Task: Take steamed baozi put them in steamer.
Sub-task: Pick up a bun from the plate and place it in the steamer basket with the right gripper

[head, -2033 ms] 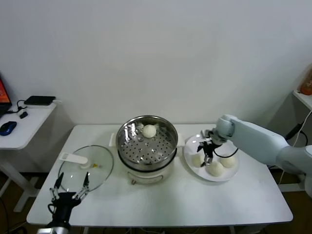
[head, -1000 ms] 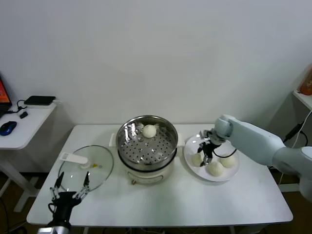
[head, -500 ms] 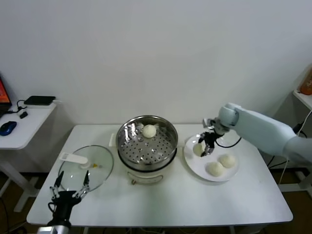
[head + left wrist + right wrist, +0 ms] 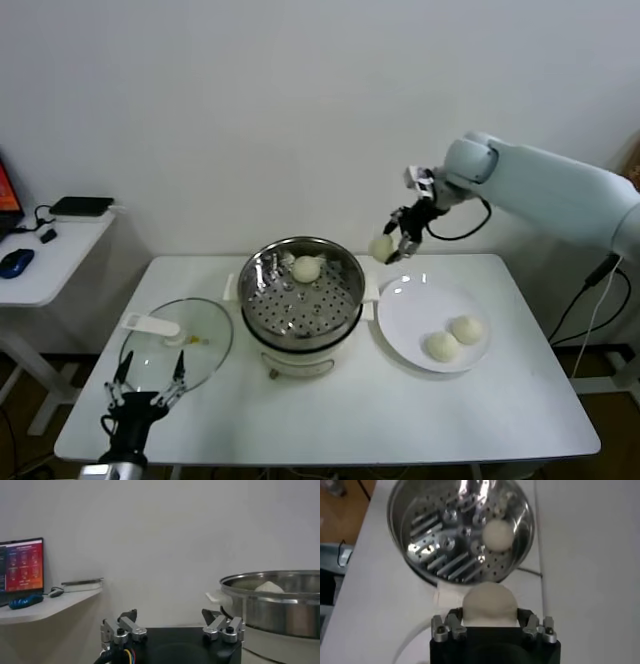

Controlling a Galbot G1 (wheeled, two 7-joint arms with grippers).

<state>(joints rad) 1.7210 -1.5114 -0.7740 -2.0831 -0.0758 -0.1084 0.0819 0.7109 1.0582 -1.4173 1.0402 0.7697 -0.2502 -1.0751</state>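
Your right gripper [image 4: 393, 243] is up in the air, well clear of the table [image 4: 520, 410], with its fingers closed part-way around one steamed baozi [image 4: 488, 605]; in the right wrist view the bun sits squarely between the two fingers, touching both. Below the gripper and off toward the robot's left stands the steamer [image 4: 262, 318], its perforated steel basket already holding one baozi in the basket [image 4: 306, 268] near the far rim. From the wrist camera, that basket lies ahead of and beneath the held bun, not yet directly under it. Below the gripper toward the robot is the white plate [image 4: 402, 312], with two more buns on it [image 4: 442, 346], lying close to each other near the plate's near right side. Your left gripper [image 4: 146, 382] is parked well above the table's near left corner, fingers spread apart and holding nothing, just beside the glass lid [image 4: 205, 360] that lies flat on the table.
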